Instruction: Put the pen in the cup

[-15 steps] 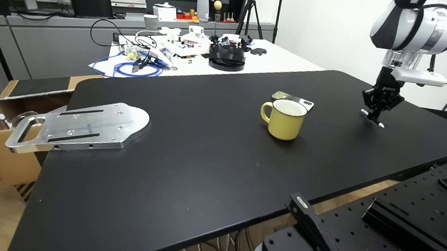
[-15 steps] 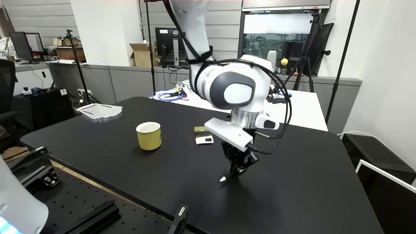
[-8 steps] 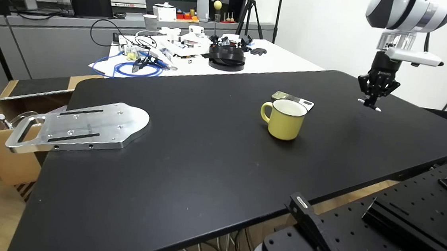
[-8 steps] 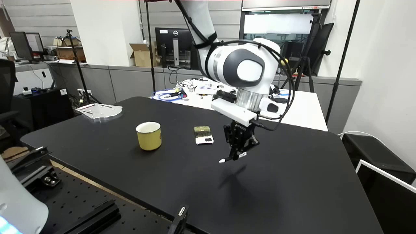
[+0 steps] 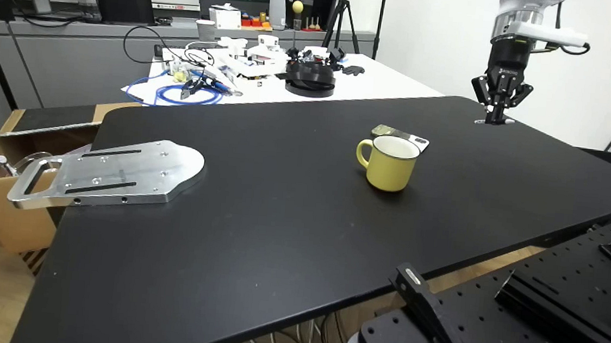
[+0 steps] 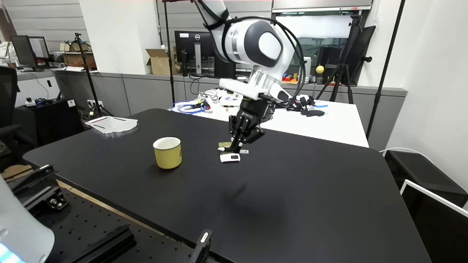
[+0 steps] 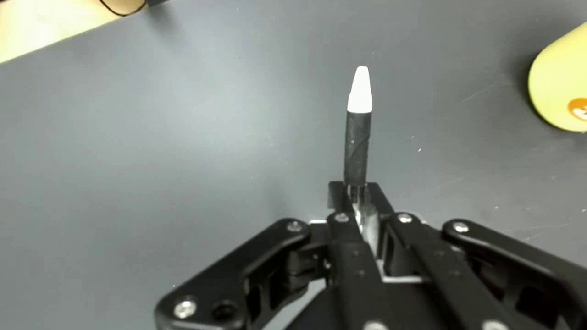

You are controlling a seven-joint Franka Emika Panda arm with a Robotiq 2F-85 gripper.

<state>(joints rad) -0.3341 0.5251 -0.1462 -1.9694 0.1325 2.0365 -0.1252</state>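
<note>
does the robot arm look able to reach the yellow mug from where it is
Probably yes: the gripper, closed on the pen, hangs above the table, and nothing seems to stand between it and the open-topped mug.

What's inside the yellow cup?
In both exterior views, the cup shows a whitish inside. Its near side hides the bottom, so I can't tell what's there. The pen isn't in it: the gripper holds it.

Cup [image 5: 391, 166] on table [image 5: 257, 227], pen [image 7: 357, 146] in pincer [image 7: 357, 196]
</note>
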